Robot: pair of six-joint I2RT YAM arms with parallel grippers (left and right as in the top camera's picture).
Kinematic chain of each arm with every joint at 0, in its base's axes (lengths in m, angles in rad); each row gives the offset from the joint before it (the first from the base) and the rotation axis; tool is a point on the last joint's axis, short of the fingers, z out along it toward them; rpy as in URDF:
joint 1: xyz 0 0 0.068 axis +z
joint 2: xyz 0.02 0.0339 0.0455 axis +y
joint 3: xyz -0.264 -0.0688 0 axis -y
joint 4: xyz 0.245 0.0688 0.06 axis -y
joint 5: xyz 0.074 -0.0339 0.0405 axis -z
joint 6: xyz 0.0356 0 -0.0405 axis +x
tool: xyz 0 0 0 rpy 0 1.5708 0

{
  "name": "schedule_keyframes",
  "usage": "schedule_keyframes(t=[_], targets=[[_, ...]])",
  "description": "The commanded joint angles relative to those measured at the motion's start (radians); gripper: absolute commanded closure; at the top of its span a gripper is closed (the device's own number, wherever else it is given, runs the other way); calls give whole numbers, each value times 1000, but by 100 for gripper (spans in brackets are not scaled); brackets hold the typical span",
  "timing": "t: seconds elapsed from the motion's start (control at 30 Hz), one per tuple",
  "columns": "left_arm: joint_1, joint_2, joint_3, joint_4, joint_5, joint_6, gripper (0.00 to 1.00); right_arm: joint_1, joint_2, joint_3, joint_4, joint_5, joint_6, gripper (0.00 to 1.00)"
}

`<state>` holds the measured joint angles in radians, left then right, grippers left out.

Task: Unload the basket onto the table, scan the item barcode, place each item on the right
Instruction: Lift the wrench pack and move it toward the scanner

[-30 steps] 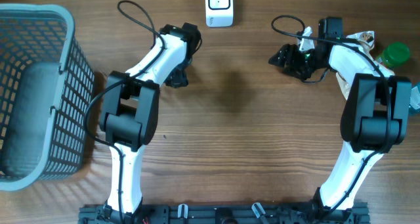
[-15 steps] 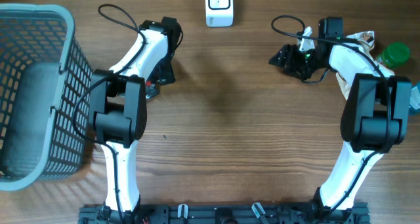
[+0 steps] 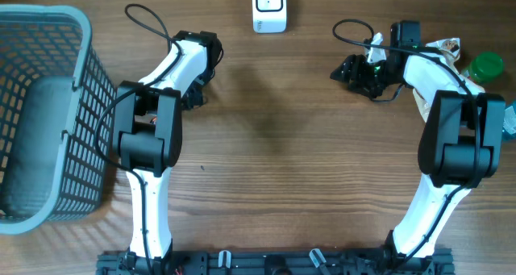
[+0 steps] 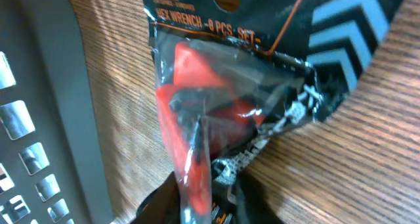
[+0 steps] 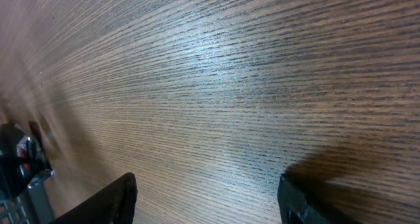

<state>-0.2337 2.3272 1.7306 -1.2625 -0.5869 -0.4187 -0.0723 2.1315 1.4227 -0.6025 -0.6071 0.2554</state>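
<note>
The item is a hex wrench set pack (image 4: 216,99): a red holder under clear plastic on a black card with blue chevrons. It lies on the wood beside the basket wall. In the left wrist view the pack's lower edge runs between the jaws of my left gripper (image 4: 197,207), which is shut on it. From overhead the left gripper (image 3: 193,93) covers the pack, right of the basket. No barcode shows. My right gripper (image 5: 207,204) hangs open over bare wood, nothing between its fingers. In the overhead view the right gripper (image 3: 353,69) is at the back right.
A white scanner (image 3: 269,9) stands at the middle of the back edge. A grey mesh basket (image 3: 81,33) fills the left side; its wall (image 4: 59,119) is close to the left gripper. A green-lidded jar (image 3: 486,65) and a white packet (image 3: 443,45) sit at the far right.
My left gripper has swung left toward the basket and closed from wide open onto the hex wrench pack. The right arm has not moved.
</note>
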Motion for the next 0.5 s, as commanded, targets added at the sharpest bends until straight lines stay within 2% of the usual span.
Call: schedule_keyframes(t=[0.0,0.13,0.33,0.4,0.47], targets=[[8,42,-21,5,27,-3,86,10,4,-16,-7,61,-19,30],[8,38,-21,-13,16,-4,96,10,4,-16,-5,61,-19,31],[6,23,-2,-71,30,-25,96,17,4,-16,-1,86,-19,31],[-10,21,68,-157,108,-68,96,17,4,-16,0,104,-20,31],[-29,-7,201,-182,282,-65,96,17,4,-16,-1,127,-20,31]])
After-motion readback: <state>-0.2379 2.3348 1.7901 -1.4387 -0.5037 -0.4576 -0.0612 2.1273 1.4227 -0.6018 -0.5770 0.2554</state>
